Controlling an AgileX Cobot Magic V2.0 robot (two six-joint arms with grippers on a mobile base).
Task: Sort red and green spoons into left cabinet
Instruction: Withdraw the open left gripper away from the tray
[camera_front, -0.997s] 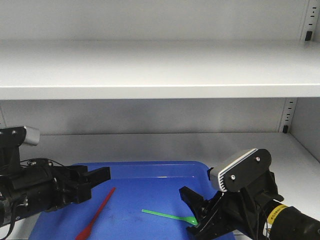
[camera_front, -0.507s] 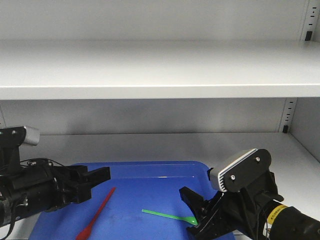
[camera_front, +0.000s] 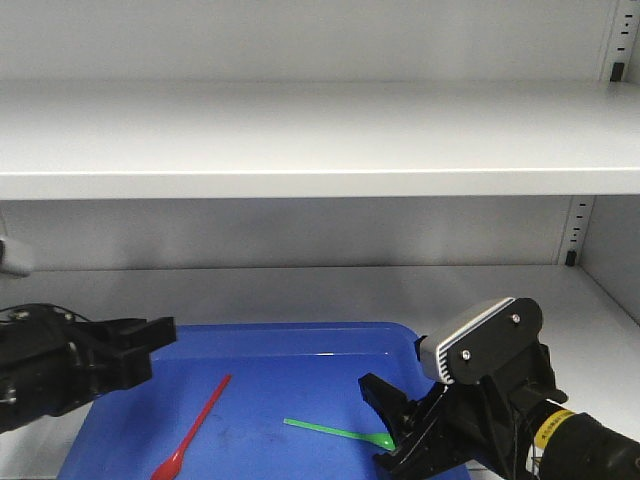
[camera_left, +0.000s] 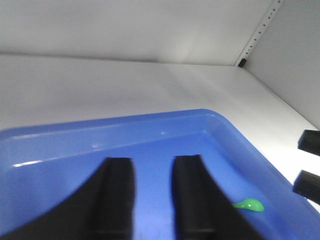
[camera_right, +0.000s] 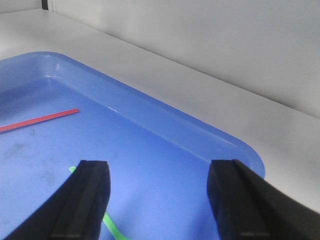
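Observation:
The red spoon (camera_front: 195, 425) and the green spoon (camera_front: 335, 432) lie flat in a blue tray (camera_front: 300, 328) on the lower shelf of the grey cabinet (camera_front: 300, 285). My left gripper (camera_front: 155, 347) is open and empty over the tray's left end, apart from the red spoon. In the left wrist view its fingers (camera_left: 117, 170) frame bare tray, with the green spoon's bowl (camera_left: 248, 205) at the right. My right gripper (camera_front: 378, 425) is open wide and empty, just above the green spoon's bowl end. The right wrist view shows the green handle (camera_right: 112, 227) and the red handle (camera_right: 40, 119).
A grey upper shelf (camera_front: 300, 140) overhangs the work space. A slotted upright (camera_front: 575, 230) stands at the back right, with the cabinet's side wall beyond it. Bare shelf (camera_front: 500, 285) lies behind and to the right of the tray.
My left gripper has drawn back to the left, away from the red spoon. The right gripper and both spoons have not moved.

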